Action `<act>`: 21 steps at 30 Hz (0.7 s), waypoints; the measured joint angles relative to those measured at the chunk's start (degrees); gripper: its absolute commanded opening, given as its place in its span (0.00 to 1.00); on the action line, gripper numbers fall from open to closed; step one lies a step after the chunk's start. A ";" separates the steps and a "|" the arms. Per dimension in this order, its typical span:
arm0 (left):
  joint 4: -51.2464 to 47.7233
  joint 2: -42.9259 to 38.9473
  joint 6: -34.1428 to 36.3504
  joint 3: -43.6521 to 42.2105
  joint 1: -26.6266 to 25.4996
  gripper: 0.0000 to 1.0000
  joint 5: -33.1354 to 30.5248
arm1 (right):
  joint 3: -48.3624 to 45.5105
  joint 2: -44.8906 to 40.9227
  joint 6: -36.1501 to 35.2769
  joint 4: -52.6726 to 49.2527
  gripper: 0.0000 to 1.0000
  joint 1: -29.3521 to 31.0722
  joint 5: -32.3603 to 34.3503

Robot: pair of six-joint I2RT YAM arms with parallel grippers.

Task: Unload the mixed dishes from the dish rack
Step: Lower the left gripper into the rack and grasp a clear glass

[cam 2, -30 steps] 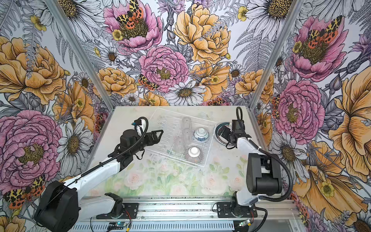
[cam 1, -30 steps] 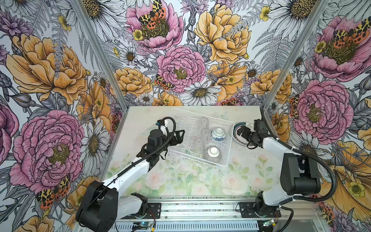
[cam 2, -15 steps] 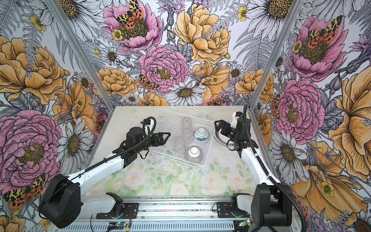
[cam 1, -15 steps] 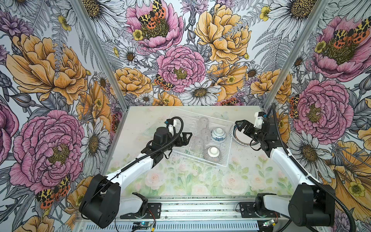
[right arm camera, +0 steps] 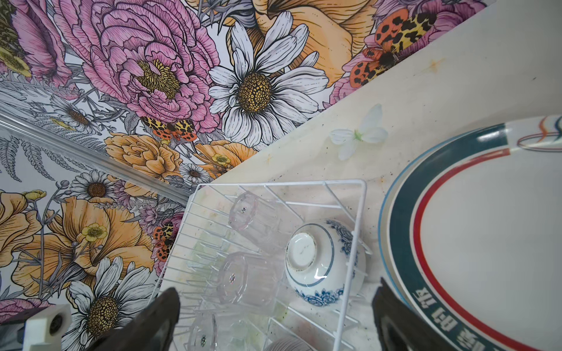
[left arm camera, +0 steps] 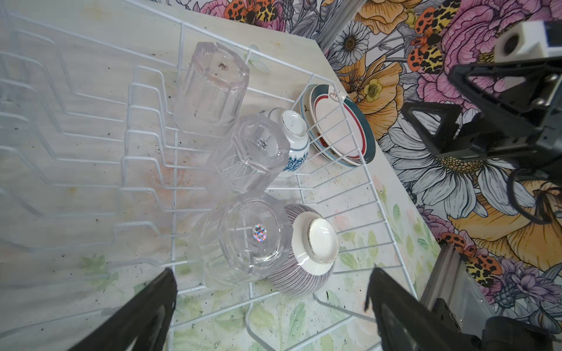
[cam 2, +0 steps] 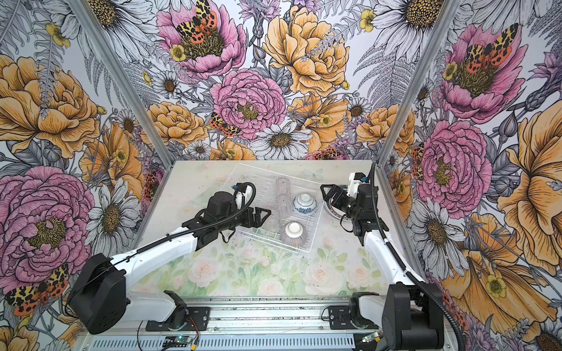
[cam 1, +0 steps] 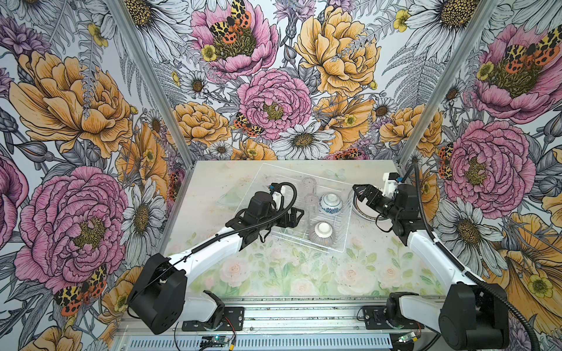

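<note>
Wide-open left gripper point(cam 1: 296, 218) faces clear glass tumblers point(left arm camera: 243, 240), inverted to drain in the white wire dish rack point(cam 1: 267, 188); right gripper point(cam 1: 358, 194), equally wide, holds nothing.

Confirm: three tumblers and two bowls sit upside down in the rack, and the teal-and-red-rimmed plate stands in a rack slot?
No: the teal-and-red-rimmed plate lies flat on the table beside the dish rack, as the right wrist view shows. The clear glass tumblers, blue-and-white floral bowl and ribbed bowl do sit upside down in the rack.

White printed characters on the teal band of the teal-and-red-rimmed white plate point(right arm camera: 486, 243) — illegible.
</note>
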 measured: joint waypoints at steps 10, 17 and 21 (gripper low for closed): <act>-1.29 7.02 0.11 2.89 -2.89 0.99 0.76 | -2.73 -2.36 0.48 0.63 0.99 0.00 1.27; -3.74 10.38 1.36 6.51 -4.63 0.95 -2.49 | -2.75 -2.36 0.92 0.61 0.99 0.00 1.51; -5.07 13.49 2.51 9.70 -4.83 0.87 -3.98 | -2.80 -2.36 0.96 0.61 0.99 0.00 1.49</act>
